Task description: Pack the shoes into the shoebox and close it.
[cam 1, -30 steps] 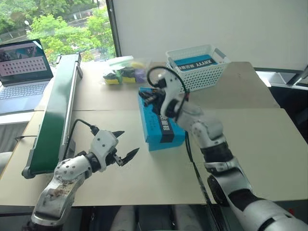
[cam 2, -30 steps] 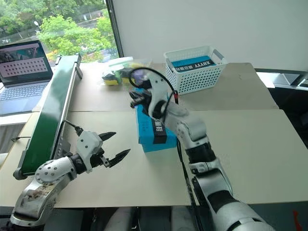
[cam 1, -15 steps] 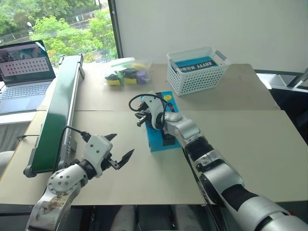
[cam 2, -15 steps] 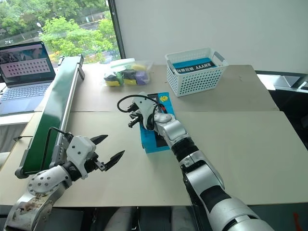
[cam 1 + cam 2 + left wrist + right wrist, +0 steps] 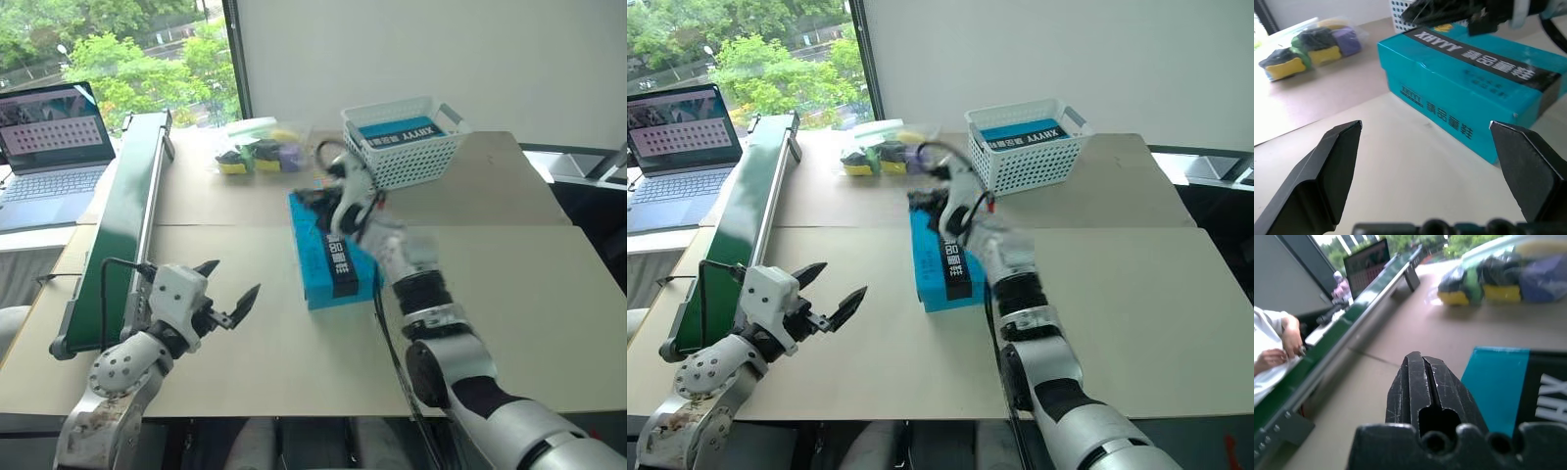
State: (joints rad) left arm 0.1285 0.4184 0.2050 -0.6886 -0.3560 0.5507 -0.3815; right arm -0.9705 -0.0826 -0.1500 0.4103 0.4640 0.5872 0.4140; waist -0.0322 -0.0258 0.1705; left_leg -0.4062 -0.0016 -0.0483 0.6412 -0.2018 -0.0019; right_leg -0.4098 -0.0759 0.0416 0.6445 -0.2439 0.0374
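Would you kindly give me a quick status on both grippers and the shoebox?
Left gripper open, empty, hovering over the table. Right gripper shut, empty, above the far end of the shoebox. Shoebox lid down. Nothing in the way.

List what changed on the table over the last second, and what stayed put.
The right gripper, shut and empty, dipped toward the shoebox's left edge, then swung back above its far end. The left gripper stays open. The shoebox stays closed in place; basket and bagged items unmoved.

A tan table stands by a white wall and a leafy window.
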